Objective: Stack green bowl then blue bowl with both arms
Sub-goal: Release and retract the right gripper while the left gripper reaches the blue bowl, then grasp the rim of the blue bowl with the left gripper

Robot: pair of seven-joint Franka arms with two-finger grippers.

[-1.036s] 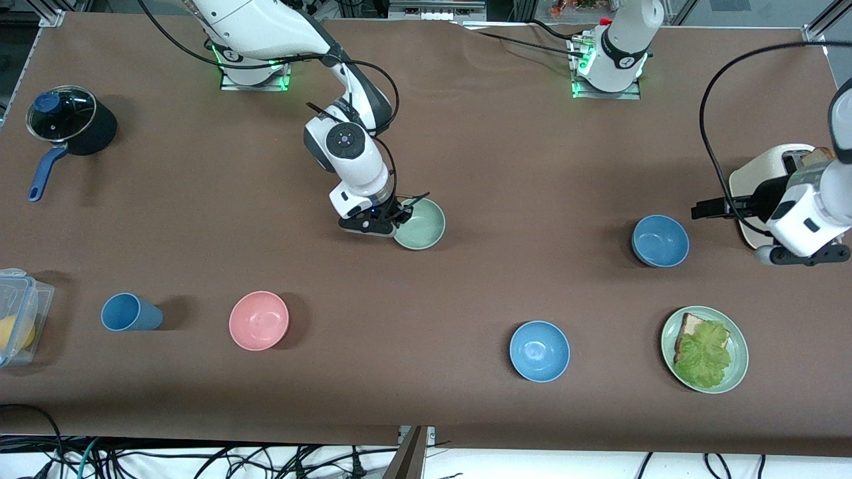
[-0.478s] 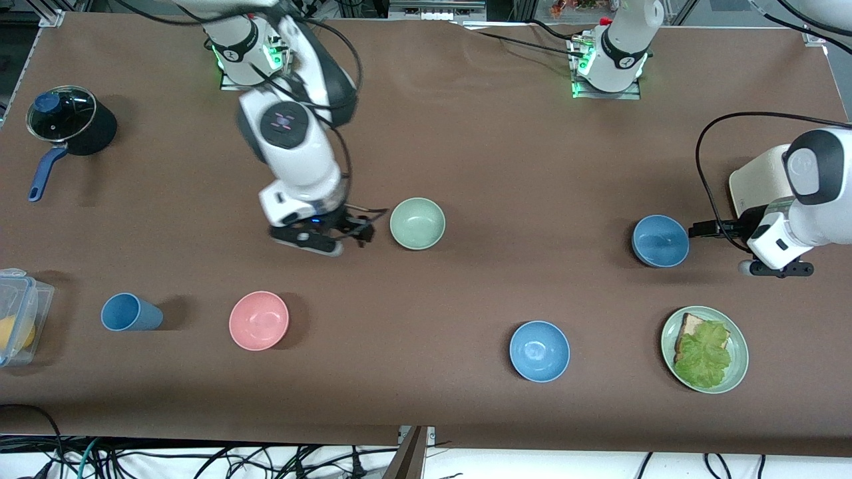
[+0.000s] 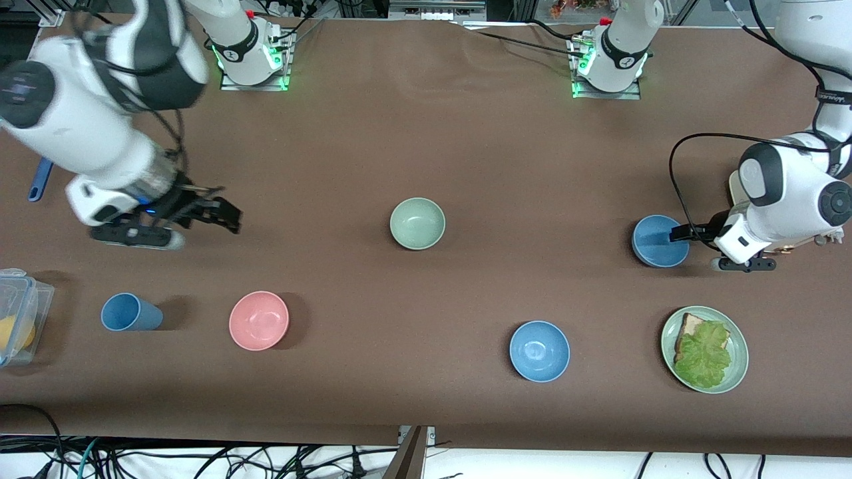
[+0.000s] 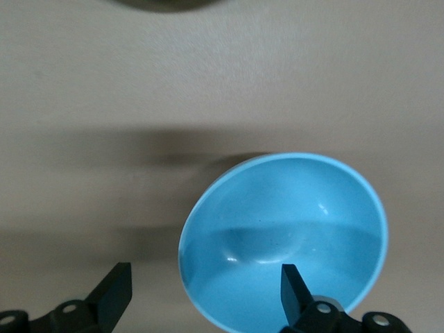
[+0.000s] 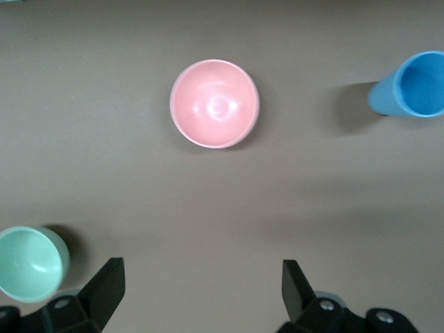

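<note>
The green bowl stands alone at mid-table; it also shows in the right wrist view. The dull blue bowl stands toward the left arm's end. My left gripper is open at the bowl's rim. In the left wrist view the gripper straddles the bowl, one finger inside it and one outside. My right gripper is open and empty, up over bare table toward the right arm's end; it also shows in the right wrist view.
A brighter blue bowl and a green plate with bread and lettuce lie nearer the camera. A pink bowl, blue cup and plastic box lie toward the right arm's end. A toaster is beside the left arm.
My right gripper has left the green bowl and swung away toward the right arm's end. My left gripper has moved in and down to the blue bowl's rim.
</note>
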